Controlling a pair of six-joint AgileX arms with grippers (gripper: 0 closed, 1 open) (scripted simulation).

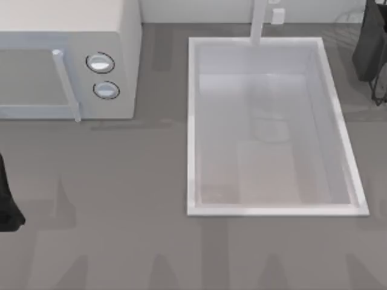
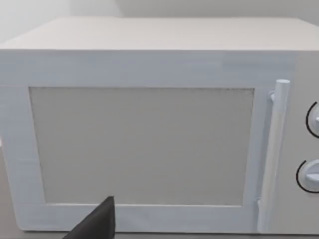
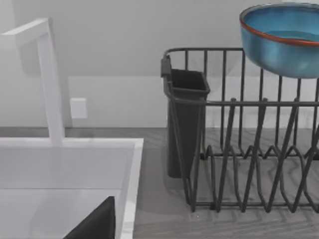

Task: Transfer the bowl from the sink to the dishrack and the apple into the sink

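The round, deep, glossy teal-blue bowl with its thin reddish-brown rim line sits high in the right wrist view, above the top rail of the dark wire dishrack; whether it rests on the rack or hangs above it I cannot tell, and nothing visibly grips it. Beside it, on the rack's near end, stands a dark cutlery holder. The large white rectangular recessed sink, with its raised rim and white faucet, lies at the top view's right of centre, and its basin holds no bowl and no fruit. So, as I judge it, the bowl's half of the task is done or nearly so, while the apple's half is left: the basin has not received it. The white microwave with two round knobs stands at the table's far left, and it faces the left wrist camera squarely. My left arm is parked at the table's left edge, and my right arm is out of the top view, back from the rack on the near right side. Whether either arm's fingers are spread or closed, I cannot tell.
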